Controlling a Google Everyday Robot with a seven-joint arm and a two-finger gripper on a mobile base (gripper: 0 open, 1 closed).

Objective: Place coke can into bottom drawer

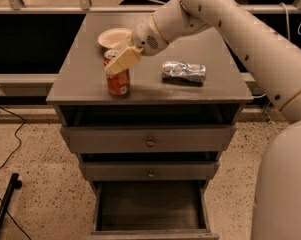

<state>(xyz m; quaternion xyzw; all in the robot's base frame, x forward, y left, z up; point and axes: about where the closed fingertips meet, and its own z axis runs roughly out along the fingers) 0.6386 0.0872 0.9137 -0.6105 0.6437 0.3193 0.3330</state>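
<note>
The coke can (pixel 118 82), red-orange with white lettering, stands upright on the grey cabinet top (pixel 80 86) near its front left. My gripper (pixel 123 60) is at the can's upper part, and its cream-coloured end covers the can's upper front. The can rests on the cabinet top. The bottom drawer (pixel 151 208) is pulled out at the foot of the cabinet, and its dark inside shows nothing in it.
A crushed silver can (pixel 184 72) lies right of the coke can. A white bowl (pixel 113 36) sits at the back left of the top. Two shallower drawers with round knobs (pixel 150 143) are slightly ajar. Black cables (pixel 5 159) lie on the floor left.
</note>
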